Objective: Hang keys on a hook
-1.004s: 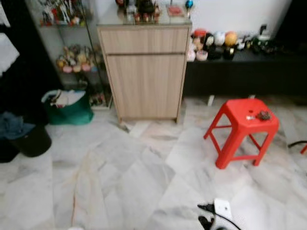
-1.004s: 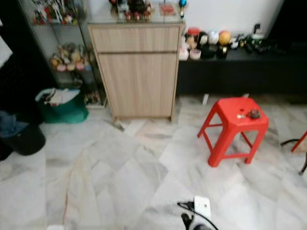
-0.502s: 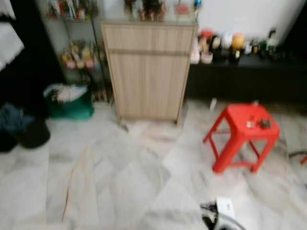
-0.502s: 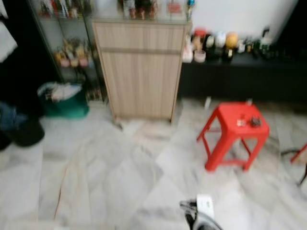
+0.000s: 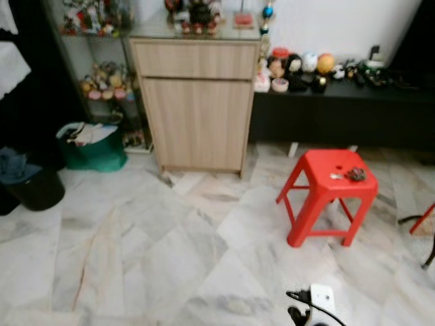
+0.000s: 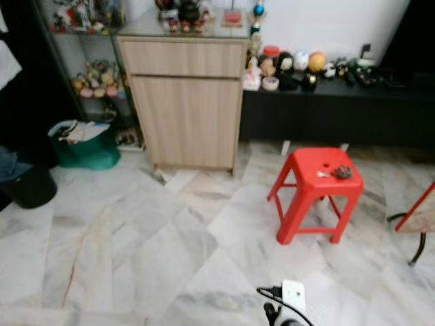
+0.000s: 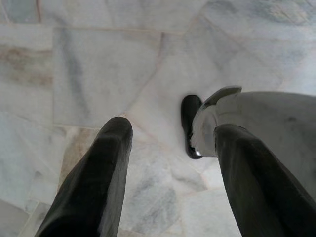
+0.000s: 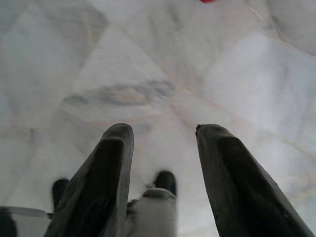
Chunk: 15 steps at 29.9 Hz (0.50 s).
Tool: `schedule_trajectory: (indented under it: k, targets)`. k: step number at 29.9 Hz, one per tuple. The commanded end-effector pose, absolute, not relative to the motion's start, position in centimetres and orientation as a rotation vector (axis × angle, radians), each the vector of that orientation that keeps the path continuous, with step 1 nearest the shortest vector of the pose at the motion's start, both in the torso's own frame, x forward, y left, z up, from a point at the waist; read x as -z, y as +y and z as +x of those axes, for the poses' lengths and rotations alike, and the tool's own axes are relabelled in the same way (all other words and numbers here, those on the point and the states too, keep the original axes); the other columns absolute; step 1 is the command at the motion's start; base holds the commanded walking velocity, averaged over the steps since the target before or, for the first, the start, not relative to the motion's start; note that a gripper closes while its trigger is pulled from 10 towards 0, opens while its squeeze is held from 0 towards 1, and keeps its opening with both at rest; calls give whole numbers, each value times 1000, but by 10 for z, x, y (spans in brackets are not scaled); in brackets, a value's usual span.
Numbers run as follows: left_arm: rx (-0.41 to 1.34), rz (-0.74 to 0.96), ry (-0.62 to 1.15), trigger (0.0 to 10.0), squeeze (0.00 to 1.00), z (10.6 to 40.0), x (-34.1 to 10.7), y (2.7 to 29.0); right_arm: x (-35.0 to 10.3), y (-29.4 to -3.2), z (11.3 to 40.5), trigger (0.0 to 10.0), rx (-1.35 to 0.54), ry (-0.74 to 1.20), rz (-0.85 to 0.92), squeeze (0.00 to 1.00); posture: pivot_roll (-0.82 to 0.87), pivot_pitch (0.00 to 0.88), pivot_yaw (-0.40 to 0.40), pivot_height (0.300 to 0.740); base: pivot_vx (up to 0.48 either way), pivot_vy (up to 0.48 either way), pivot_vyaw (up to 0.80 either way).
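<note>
Looking down at the marble floor, I see the keys lying on top of the red stool, near its front right corner. Beyond the stool runs a low black bench with small figures on it, and a wooden cabinet stands to the stool's left. Farther left of the cabinet sit a green bag and a black bin. My left gripper hangs over the floor, fingers spread wide, holding nothing. My right gripper hangs likewise, spread wide and empty, well short of the stool.
</note>
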<state>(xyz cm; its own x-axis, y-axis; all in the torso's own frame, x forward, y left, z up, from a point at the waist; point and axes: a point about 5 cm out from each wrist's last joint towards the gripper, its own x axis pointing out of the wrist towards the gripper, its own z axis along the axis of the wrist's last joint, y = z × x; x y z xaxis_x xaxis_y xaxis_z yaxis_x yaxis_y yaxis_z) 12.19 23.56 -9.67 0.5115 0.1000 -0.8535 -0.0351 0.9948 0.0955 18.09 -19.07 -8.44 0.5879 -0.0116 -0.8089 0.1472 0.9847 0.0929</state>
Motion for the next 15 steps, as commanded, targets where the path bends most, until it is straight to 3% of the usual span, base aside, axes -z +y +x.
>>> schedule_trajectory:
  k: [1,15]
  targets:
    - [-90,61,1039,10000,0,118,98,237,85,-192,180,10000,107,937,171,0,70,0,-5,729,0,-300,0]
    - [-81,48,1041,10000,0,117,98,234,85,-194,180,10000,100,939,164,0,71,0,-19,729,0,-303,0]
